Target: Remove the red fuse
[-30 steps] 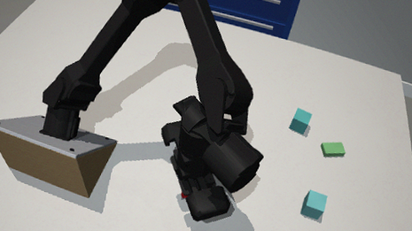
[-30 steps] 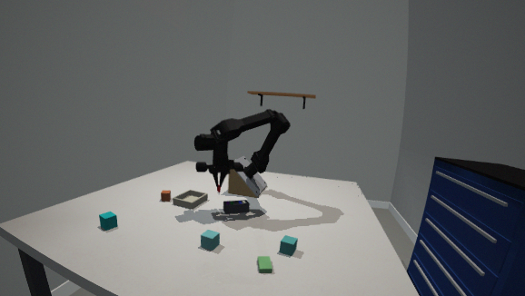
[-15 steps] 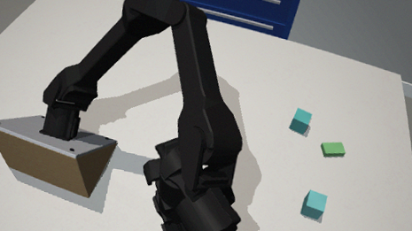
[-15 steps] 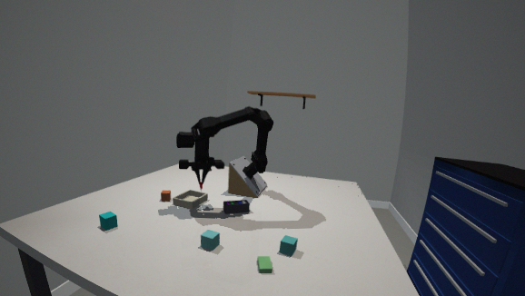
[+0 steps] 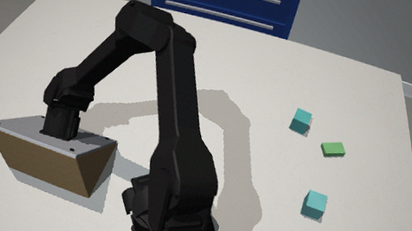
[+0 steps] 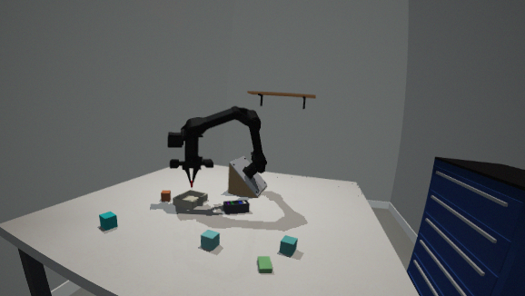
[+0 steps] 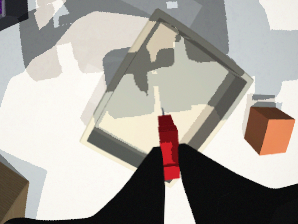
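Red fuse in my pincer, hanging over the tray.

My pincer (image 7: 170,163) is closed down tight on the red fuse (image 7: 169,144), gripping its upper part; the lower end sticks out below the tips. The fuse's long axis runs straight down, in line with the fingers. In the wrist view the tray (image 7: 228,100) lies directly beneath, the fuse's tip sitting over the pale floor near the tray's nearer wall. From the side view the fuse (image 6: 191,183) hangs clear above the tray (image 6: 183,202), not touching it. The fuse block (image 6: 236,207) stands apart to one side on the surface (image 6: 345,236). I judge the next move is a plain descent, then release. No brand, label or writing is readable anywhere.
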Robot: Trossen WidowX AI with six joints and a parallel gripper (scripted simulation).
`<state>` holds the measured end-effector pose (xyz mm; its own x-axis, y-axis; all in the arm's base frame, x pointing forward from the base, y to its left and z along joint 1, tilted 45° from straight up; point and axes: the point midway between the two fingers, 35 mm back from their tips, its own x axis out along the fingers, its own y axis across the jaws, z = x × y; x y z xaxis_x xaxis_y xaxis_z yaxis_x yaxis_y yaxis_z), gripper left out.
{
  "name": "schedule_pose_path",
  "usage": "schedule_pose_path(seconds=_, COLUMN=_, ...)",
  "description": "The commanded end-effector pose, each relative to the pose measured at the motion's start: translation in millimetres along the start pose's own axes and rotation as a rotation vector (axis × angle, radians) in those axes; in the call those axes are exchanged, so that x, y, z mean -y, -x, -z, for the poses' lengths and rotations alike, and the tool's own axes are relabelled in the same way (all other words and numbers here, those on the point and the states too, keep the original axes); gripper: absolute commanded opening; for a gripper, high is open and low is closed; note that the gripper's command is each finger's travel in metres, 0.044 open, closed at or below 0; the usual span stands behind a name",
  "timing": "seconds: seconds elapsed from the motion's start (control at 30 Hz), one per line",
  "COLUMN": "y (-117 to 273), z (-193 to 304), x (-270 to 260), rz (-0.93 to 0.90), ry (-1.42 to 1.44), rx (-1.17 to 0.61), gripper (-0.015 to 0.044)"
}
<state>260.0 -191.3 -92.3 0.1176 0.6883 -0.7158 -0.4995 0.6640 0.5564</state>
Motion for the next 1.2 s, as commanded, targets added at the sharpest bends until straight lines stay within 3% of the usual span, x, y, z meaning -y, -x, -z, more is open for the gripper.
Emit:
schedule_pose_path(seconds=0.0, y=-1, z=1, x=4, rz=0.010, ry=0.009, rx=-0.001, gripper=0.0000)
schedule_pose_path(seconds=0.8, y=-37, z=0, x=4, rz=0.009, ry=0.009, rx=0.000, gripper=0.0000)
schedule_pose_path(seconds=1.17, y=-34, z=0, x=5, rz=0.010, ry=0.014, rx=-0.004, gripper=0.0289)
